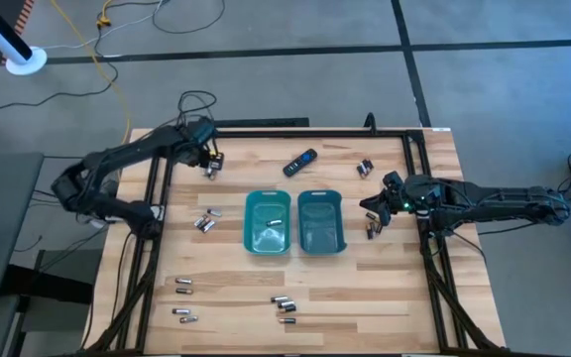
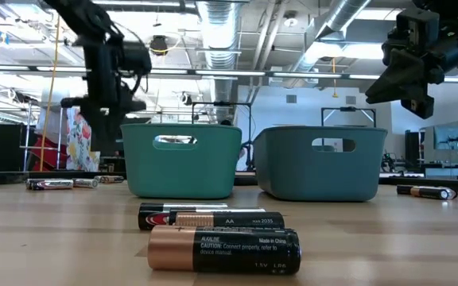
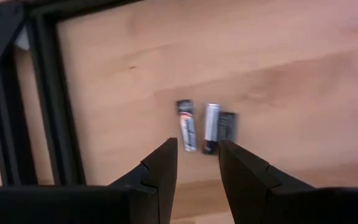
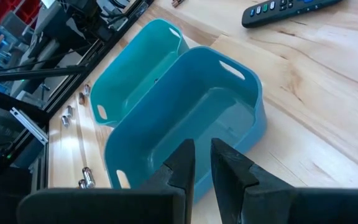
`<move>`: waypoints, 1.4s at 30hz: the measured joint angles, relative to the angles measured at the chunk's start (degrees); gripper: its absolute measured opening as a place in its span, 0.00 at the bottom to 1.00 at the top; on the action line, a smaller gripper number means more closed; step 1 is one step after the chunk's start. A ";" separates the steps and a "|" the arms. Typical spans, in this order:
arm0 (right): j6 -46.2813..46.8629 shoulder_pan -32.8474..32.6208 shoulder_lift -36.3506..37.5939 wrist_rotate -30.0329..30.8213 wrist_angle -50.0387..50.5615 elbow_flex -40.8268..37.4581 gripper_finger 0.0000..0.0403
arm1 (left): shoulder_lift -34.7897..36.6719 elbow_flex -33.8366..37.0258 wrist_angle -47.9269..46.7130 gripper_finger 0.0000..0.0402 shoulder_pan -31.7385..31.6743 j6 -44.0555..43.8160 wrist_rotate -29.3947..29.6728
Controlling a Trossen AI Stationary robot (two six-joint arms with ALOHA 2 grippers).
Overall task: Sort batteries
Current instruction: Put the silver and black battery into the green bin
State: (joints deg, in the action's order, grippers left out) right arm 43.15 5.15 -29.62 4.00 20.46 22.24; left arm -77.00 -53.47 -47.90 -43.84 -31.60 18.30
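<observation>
- Table [image 1: 385,288]: batteries scattered in loose groups at 6, 7 and 9 o'clock of the teal trays [image 1: 269,220]; some silvery, some dark with copper ends.
- Left gripper [image 1: 209,164], 11 o'clock of trays: fingers parted, empty, over a battery cluster [image 3: 205,127] beside the frame rail [image 3: 51,99]; labels unreadable.
- Right gripper [image 1: 379,211], 3 o'clock: fingers nearly together, nothing held, near the right tray [image 4: 191,118].
</observation>
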 joint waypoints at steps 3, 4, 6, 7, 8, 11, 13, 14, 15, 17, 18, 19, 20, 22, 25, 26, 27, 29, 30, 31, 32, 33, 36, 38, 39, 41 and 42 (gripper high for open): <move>0.60 0.00 0.01 0.18 0.01 0.00 0.18 | -3.38 0.02 1.28 0.28 -3.06 -0.69 -0.55; 0.58 0.00 0.01 0.22 -0.01 0.00 0.18 | -4.47 0.02 1.89 0.28 -4.06 -0.39 -1.55; 0.57 0.00 0.01 0.42 -0.01 0.00 0.18 | -6.78 0.02 3.71 0.28 -5.67 0.39 -3.49; 0.56 0.00 0.01 0.43 0.00 0.00 0.18 | -8.01 0.02 4.67 0.28 -6.36 0.51 -4.28; 0.56 0.01 0.01 0.45 0.01 0.00 0.18 | -9.15 0.02 5.56 0.28 -6.95 0.54 -5.11; 0.73 0.33 -0.01 0.45 0.01 0.00 0.18 | -12.08 0.02 7.39 0.28 -8.24 0.70 -6.92; 1.68 0.61 0.01 0.53 0.01 0.00 0.18 | -13.74 0.02 7.71 0.28 -8.64 0.70 -7.54; 1.82 0.74 0.01 0.53 0.01 0.00 0.18 | -14.38 0.02 7.79 0.28 -8.69 0.71 -7.54; 1.86 0.95 0.01 0.53 0.01 0.00 0.18 | -14.98 0.02 7.87 0.28 -8.69 0.86 -7.56; 1.87 1.32 0.01 0.58 0.03 0.00 0.18 | -15.85 0.02 8.00 0.28 -8.67 1.64 -7.56; 1.87 1.49 0.01 0.58 0.03 0.00 0.18 | -16.17 0.02 8.04 0.28 -8.67 1.86 -7.56; 1.87 1.77 0.01 0.59 0.03 0.00 0.18 | -16.50 0.02 8.00 0.28 -8.67 1.97 -7.54; 1.88 1.90 0.00 0.60 0.03 0.00 0.18 | -16.81 0.02 7.94 0.28 -8.67 1.97 -7.54; 1.89 2.21 -0.01 0.60 0.03 0.00 0.18 | -16.91 0.34 7.87 0.28 -8.67 1.78 -7.43; 1.89 2.25 0.01 0.62 0.04 0.00 0.18 | -16.84 1.42 7.86 0.28 -8.67 0.92 -7.24; 1.89 2.25 0.01 0.62 0.03 0.00 0.18 | -16.84 1.93 7.68 0.28 -8.67 0.56 -7.31; 1.89 2.25 0.00 0.62 0.03 0.00 0.18 | -16.83 2.47 7.65 0.28 -8.69 0.21 -7.49; 1.60 2.25 0.01 0.61 0.03 0.00 0.18 | -16.59 3.52 8.04 0.27 -8.69 -0.15 -8.16; 1.56 2.25 -0.01 0.62 0.03 0.00 0.18 | -16.51 4.10 8.31 0.26 -8.69 -0.10 -8.53; 1.54 2.25 0.01 0.60 0.03 0.00 0.18 | -16.51 4.28 8.39 0.26 -8.59 0.31 -8.57; 1.44 2.31 0.01 0.62 0.03 0.00 0.18 | -16.52 4.37 8.34 0.25 -8.29 0.45 -8.61; 1.43 2.45 0.01 0.60 0.03 0.00 0.18 | -16.57 4.38 8.30 0.23 -8.18 0.45 -8.61; 1.41 3.10 0.00 0.62 0.03 0.00 0.18 | -16.60 4.41 8.52 0.18 -8.16 0.29 -9.00; 1.41 3.58 0.01 0.62 0.03 0.00 0.18 | -16.60 4.45 8.50 0.15 -8.16 0.30 -9.14; 1.41 3.75 -0.01 0.62 0.03 0.00 0.18 | -16.61 4.46 8.49 0.13 -8.16 0.35 -9.12; 1.41 4.12 0.00 0.60 0.03 0.00 0.18 | -16.64 4.48 8.56 0.10 -8.14 0.70 -9.04; 1.41 4.23 0.00 0.60 0.03 0.00 0.18 | -16.64 4.49 8.76 0.10 -8.15 1.03 -8.92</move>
State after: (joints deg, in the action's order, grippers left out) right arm 44.56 9.37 -29.62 4.60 20.49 22.24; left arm -93.65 -48.98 -39.14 -51.99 -30.56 9.38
